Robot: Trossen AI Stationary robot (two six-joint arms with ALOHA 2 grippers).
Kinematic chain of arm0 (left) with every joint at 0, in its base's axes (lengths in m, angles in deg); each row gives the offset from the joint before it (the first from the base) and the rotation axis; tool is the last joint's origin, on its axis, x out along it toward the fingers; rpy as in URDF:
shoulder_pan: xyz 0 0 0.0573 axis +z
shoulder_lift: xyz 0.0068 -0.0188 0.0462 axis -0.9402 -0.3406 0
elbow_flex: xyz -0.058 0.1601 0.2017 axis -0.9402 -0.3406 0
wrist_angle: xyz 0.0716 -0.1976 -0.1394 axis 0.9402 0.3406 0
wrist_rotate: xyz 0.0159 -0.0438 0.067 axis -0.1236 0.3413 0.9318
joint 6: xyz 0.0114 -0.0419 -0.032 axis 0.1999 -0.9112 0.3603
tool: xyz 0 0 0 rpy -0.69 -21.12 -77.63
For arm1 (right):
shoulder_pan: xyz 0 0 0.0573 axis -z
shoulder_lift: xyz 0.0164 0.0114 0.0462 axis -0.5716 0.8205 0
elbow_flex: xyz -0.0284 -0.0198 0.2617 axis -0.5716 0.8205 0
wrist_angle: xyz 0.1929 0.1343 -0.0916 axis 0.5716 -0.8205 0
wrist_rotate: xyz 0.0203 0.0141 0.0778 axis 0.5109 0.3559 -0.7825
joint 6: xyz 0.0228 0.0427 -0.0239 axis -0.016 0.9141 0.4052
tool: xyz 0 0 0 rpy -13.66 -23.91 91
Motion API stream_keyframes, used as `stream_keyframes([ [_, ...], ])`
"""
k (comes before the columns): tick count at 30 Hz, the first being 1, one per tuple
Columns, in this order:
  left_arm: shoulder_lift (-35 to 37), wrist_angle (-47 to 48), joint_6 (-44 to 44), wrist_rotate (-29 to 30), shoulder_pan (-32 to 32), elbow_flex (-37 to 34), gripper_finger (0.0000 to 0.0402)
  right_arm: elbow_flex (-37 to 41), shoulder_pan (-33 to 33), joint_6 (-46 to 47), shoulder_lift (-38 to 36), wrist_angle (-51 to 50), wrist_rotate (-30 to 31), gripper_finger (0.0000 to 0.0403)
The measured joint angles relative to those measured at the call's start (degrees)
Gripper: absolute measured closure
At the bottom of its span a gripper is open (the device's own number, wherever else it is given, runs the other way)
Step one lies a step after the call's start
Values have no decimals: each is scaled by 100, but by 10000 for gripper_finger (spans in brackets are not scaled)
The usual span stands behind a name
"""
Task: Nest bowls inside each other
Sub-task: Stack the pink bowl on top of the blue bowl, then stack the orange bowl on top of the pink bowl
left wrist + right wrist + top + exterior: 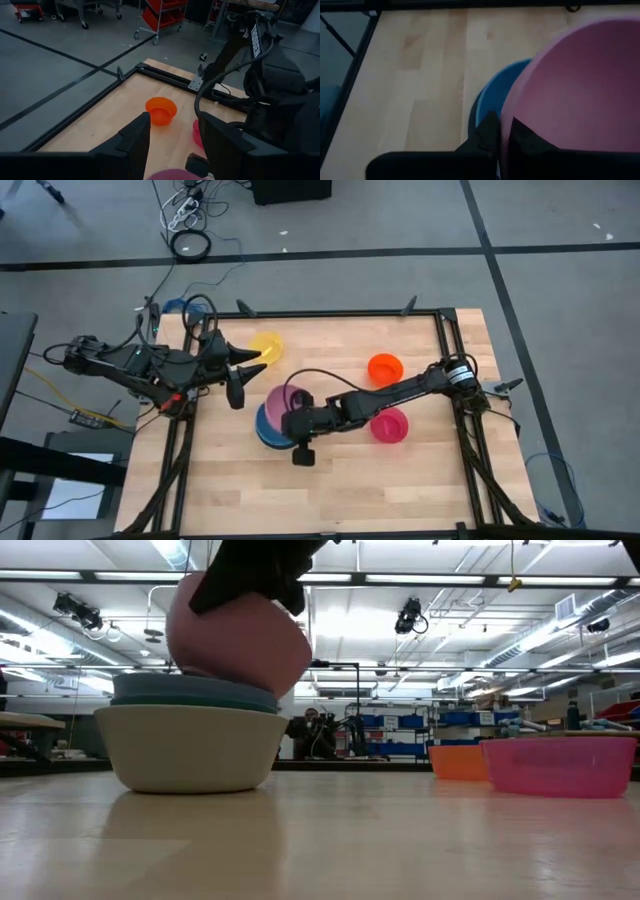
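A stack of bowls stands left of the table's middle: a pale grey-white bowl (190, 748) at the bottom, with a teal rim (195, 700) and a blue bowl (492, 97) inside it. Over the stack a pink bowl (240, 635) is tilted, and my right gripper (506, 142) is shut on it. My left gripper (245, 375) hovers open at the table's left, beside the yellow bowl (266, 347). An orange bowl (384, 368) and a red bowl (390, 425) rest on their bases to the right. My right gripper pinches the pink bowl's rim (506, 127), one finger on each side of the wall. The fingers slant down from the table's right side. The bowl is tilted, with its lower part (205, 668) down at the blue bowl's rim; whether it rests there I cannot tell.
A black frame (440, 315) borders the wooden table top. Bare wood lies along the near edge and between the stack and the red bowl. My left arm (130, 365) reaches in over the left rail.
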Motion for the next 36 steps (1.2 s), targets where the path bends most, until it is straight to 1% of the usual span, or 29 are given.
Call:
stream_keyframes([
  [3,0,0,14,0,0,0,225,-2,0,5,2,127,-141,364],
  [7,0,0,16,0,0,0,225,-2,1,213,2,137,-270,316],
  [10,0,0,17,-2,0,0,225,-2,19,218,2,141,-241,284],
  [12,0,0,18,-2,0,0,225,-2,20,141,-15,88,-104,269],
  [15,0,13,22,-7,0,0,225,-2,20,110,-80,79,185,255],
  [19,0,41,29,-9,1,0,225,-8,10,238,-120,288,139,251],
  [21,0,43,29,-9,0,0,225,-8,-7,237,-120,164,202,252],
  [23,0,43,29,-9,0,0,225,-8,-16,238,-137,-261,587,256],
  [24,-2,48,29,-9,0,0,225,-8,-4,240,-172,-581,871,258],
  [27,-2,69,25,-11,0,0,225,-9,127,429,-323,-1728,1918,265],
  [29,-2,81,25,-11,0,0,225,-10,236,596,-405,-2588,2408,269],
  [33,-2,107,16,-9,0,0,225,-10,478,1183,-582,-4094,2943,271],
  [36,-2,244,-60,-12,0,2,225,-6,740,1860,-770,-5166,3060,267],
])
